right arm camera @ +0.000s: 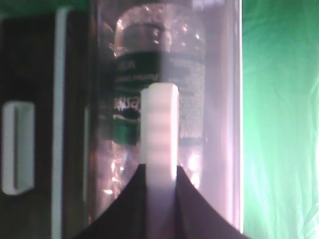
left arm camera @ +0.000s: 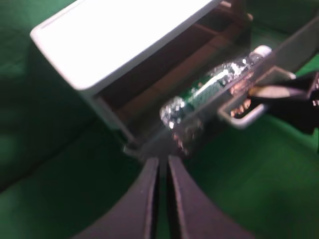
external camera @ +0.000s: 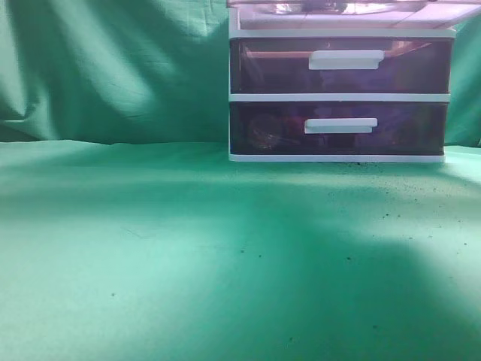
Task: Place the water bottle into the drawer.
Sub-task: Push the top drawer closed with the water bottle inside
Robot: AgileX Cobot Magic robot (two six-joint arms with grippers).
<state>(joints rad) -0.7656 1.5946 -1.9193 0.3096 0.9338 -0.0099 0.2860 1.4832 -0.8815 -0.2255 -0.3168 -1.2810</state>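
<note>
The water bottle (left arm camera: 209, 89), clear with a green label and white cap, lies on its side inside the pulled-out top drawer (left arm camera: 294, 45). It shows through the drawer's translucent front in the right wrist view (right arm camera: 159, 59). My right gripper (right arm camera: 160, 172) is shut on the drawer's white bar handle (right arm camera: 159, 129); it also shows in the left wrist view (left arm camera: 254, 92) at the handle (left arm camera: 244, 117). My left gripper (left arm camera: 163, 162) is shut and empty, above the cloth just off the drawer's near corner. In the exterior view only the drawer's underside (external camera: 346, 9) shows at the top edge; neither gripper appears there.
The white-framed unit (left arm camera: 124, 35) stands at the back right of the green cloth (external camera: 188, 248). Its two lower drawers (external camera: 342, 66) (external camera: 338, 128) are closed. A lower drawer's handle (right arm camera: 17, 147) shows left of my right gripper.
</note>
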